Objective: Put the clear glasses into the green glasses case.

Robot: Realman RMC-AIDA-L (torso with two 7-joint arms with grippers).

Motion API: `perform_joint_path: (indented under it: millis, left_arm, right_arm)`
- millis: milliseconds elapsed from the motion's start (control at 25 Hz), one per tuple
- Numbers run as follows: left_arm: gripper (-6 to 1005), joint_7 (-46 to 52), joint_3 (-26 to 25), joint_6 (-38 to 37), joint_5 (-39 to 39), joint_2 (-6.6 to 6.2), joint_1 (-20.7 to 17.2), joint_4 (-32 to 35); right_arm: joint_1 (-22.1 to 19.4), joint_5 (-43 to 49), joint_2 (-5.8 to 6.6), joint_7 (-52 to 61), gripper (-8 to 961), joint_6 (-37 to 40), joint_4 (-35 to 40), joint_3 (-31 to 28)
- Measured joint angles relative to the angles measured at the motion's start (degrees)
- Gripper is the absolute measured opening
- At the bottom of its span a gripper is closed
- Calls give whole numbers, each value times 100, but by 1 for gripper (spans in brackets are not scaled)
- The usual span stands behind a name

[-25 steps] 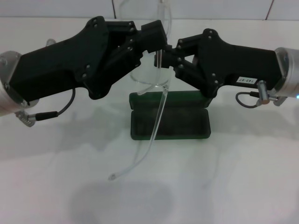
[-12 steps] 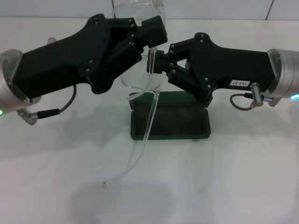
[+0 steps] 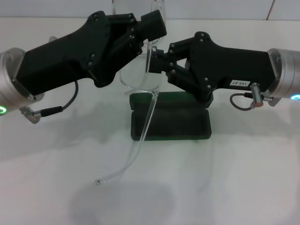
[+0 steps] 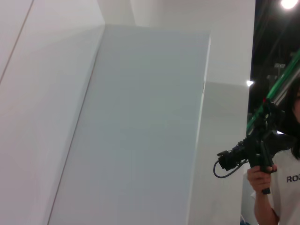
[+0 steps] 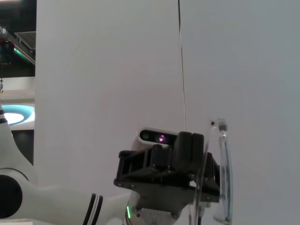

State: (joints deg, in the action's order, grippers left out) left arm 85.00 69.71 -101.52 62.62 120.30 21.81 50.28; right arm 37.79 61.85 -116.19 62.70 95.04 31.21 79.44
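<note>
Overhead, both arms: meeting above the table (image 3: 243, 178), just over the open case.
Left gripper (image 3: 151, 29): raised at the far side of the case, its fingers pressed together beside the front frame of the clear glasses (image 3: 140, 82).
Right gripper (image 3: 157, 58): facing the left one at close range, its fingertips pinching the glasses near the hinge of one temple arm.
Clear glasses: held in the air by the right gripper, front frame upright; one long temple arm hangs down across the case and curves toward the robot, with its tip high above the tabletop.
Green glasses case (image 3: 171, 122): open on the table below the grippers, lid laid back, dark lining showing.
Right wrist view: shows the left gripper (image 5: 187, 164) with the glasses (image 5: 224, 168) edge-on beside it.
Left wrist view: white panels only, and a person with a camera at the edge.
</note>
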Motion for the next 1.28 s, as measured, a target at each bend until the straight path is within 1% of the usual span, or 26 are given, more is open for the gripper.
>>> perform_joint_path:
  millis: [360,880,1080,1200,1280]
  left_arm:
    - [39,-59,13,5,-39,-15,8,-69]
    - [39,-23,31,-157,-141,-54,-45,-23]
    - [39,-20,-89,-307,-153,-93,-102,39]
    - [39,-21,-261,-398,-105,-113,-165,71]
    - [39,-24,-279,-415,-90,-115,-172,71]
  right_arm:
    - [-55,-125,-1,-72,45,-1,-8,11]
    - [-358,-546,18,-241,45,-18,-78,-64]
    - [-623,-588,41,-241,45,177,-50,-388]
    - [-839,-621,40,-235,45,526,-45,-825]
    - [-995,-806,31,-208,46,746,-72,-1077]
